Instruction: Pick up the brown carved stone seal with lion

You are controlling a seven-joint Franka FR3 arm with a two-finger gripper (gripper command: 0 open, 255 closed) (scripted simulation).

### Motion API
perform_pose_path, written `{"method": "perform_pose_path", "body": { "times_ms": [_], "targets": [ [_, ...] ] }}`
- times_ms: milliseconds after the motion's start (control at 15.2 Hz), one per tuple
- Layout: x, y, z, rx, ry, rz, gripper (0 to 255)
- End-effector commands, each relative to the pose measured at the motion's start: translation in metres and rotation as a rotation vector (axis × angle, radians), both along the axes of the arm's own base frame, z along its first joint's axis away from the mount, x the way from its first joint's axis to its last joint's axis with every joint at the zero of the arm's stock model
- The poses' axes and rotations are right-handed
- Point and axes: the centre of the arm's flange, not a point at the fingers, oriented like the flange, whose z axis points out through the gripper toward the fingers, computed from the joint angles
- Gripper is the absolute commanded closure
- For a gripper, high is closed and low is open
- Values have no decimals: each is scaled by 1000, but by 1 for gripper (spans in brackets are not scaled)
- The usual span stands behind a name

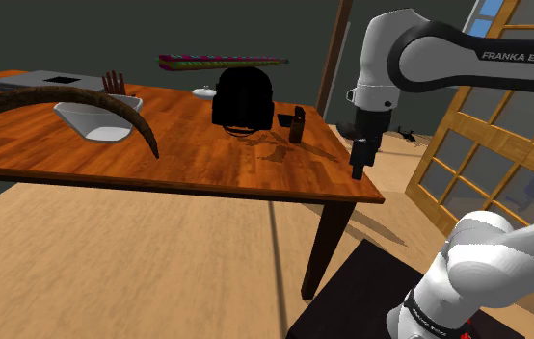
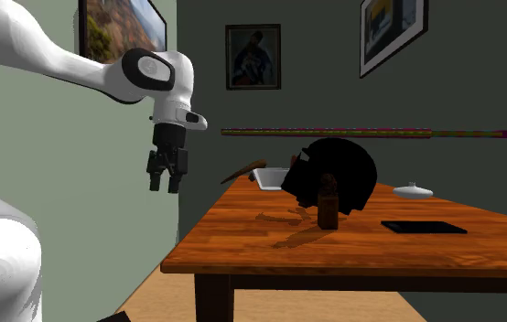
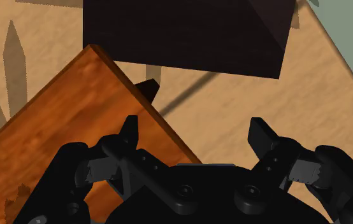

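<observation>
Gripper (image 2: 166, 187), fingers apart and empty, over a corner of the wooden table (image 2: 242, 242), well apart from the brown seal (image 2: 328, 203).

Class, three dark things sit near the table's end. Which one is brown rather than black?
The small upright seal, standing before the big round black object. The flat slab nearby is black too.

Seal (image 2: 328, 203) near the desk's (image 2: 242, 240) edge: carving too small to tell. Curved brown object (image 1: 135, 123) cut off at the shoulder view's left edge.
</observation>
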Motion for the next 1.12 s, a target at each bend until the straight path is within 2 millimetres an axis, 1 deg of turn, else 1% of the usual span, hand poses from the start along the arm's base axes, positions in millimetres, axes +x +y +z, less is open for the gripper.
{"method": "perform_pose_path", "body": {
  "times_ms": [0, 528, 1056],
  "targets": [
    [0, 0, 0, 0, 0, 0, 0],
    [82, -49, 0, -7, -79, -35, 0],
    [161, -100, 6, -15, -158, -70, 0]
  ]
}}
